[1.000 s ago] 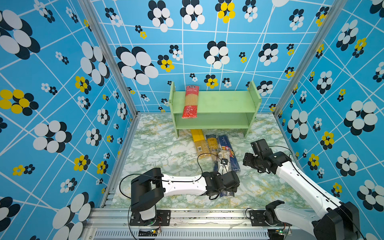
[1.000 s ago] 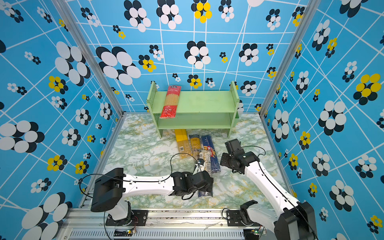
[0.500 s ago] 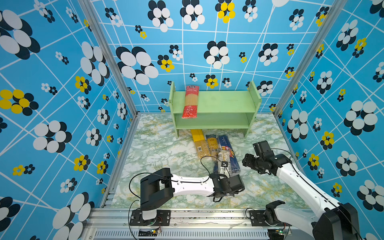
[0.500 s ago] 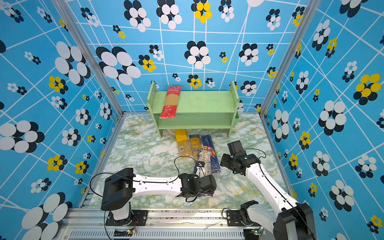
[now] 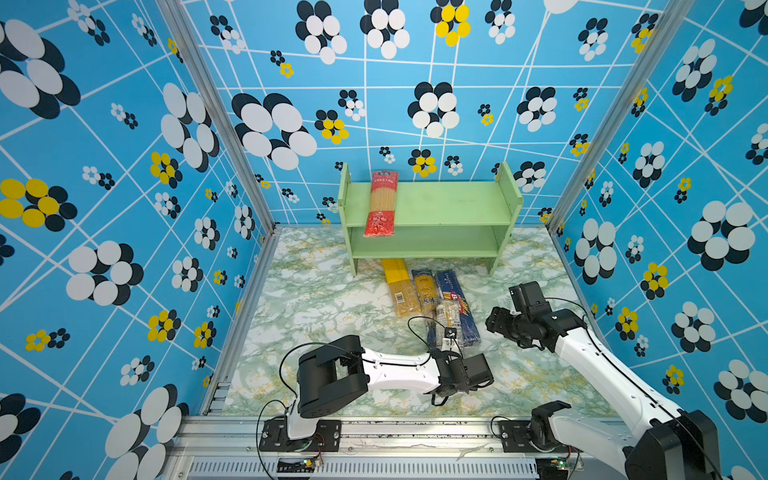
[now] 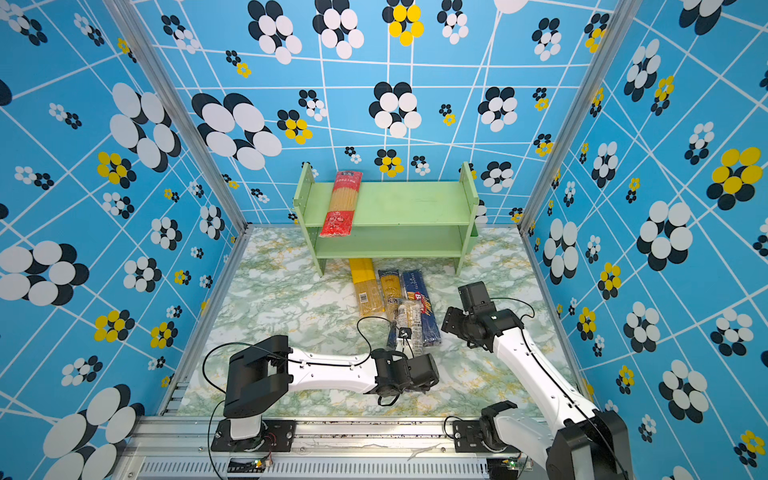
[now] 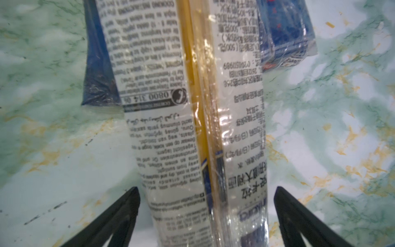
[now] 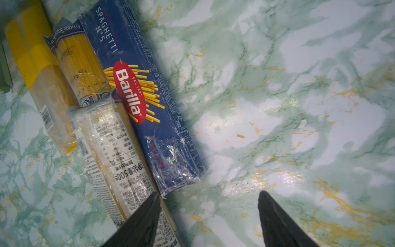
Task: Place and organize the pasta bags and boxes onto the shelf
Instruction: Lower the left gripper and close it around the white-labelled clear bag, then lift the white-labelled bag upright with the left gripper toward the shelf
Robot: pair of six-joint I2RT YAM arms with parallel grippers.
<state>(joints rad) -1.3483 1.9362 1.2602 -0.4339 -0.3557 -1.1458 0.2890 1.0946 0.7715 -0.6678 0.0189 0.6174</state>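
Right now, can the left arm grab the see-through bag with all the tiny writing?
Probably yes. The left gripper is open, its fingers either side of the see-through bag, which lies on top with nothing covering it.

Marble-patterned tabletop (image 5: 324,299) with pale-green shelf (image 5: 449,203) at back, and yellow bag (image 5: 399,286), blue-and-yellow bag (image 5: 424,286), Barilla box (image 5: 451,286) side by side

Pale-green shelf (image 5: 457,203), red-ended bag (image 5: 381,203), dark blue Barilla box (image 8: 139,102), green-veined marble tabletop (image 8: 277,96).
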